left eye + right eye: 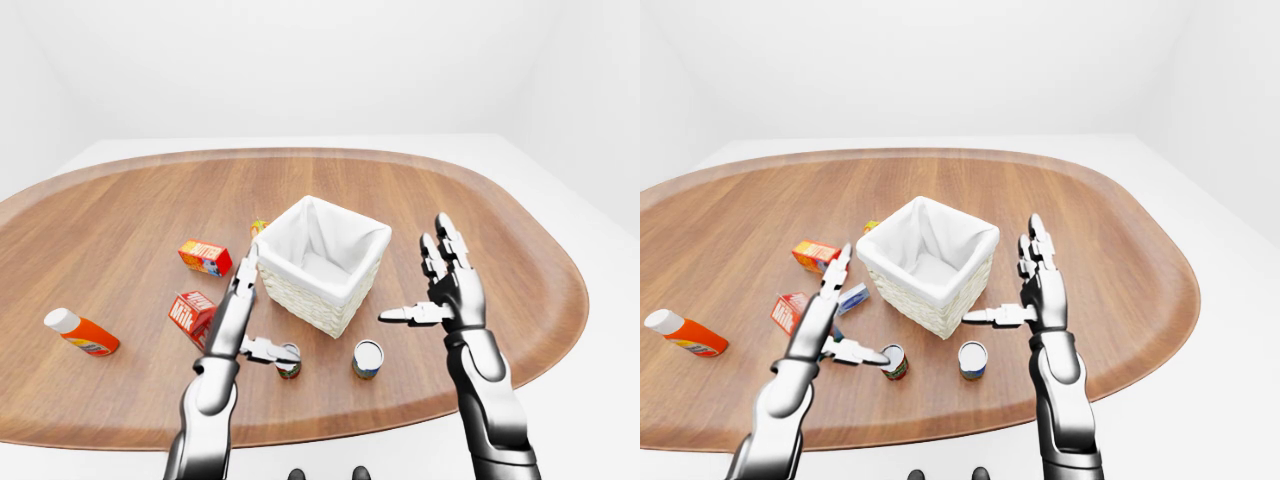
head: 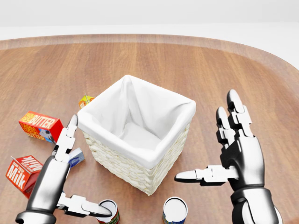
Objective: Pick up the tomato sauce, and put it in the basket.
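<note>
The tomato sauce is a small can with a red label [image 2: 108, 212], upright on the wooden table at the bottom of the head view, below the basket. The wicker basket [image 2: 119, 161] with a white cloth lining stands in the middle and looks empty. My left hand [image 2: 88, 165] is open just left of the can, its thumb tip reaching over the can's top and its fingers pointing up beside the basket's left wall. My right hand [image 2: 205, 135] is open and empty to the right of the basket.
A second can with a blue label [image 2: 174, 211] stands right of the red one. A butter box [image 2: 39, 125], a milk carton [image 2: 21, 171], a small blue-white box [image 2: 74, 157] and a small orange pack [image 2: 85, 100] lie left. An orange bottle [image 1: 82, 334] lies far left.
</note>
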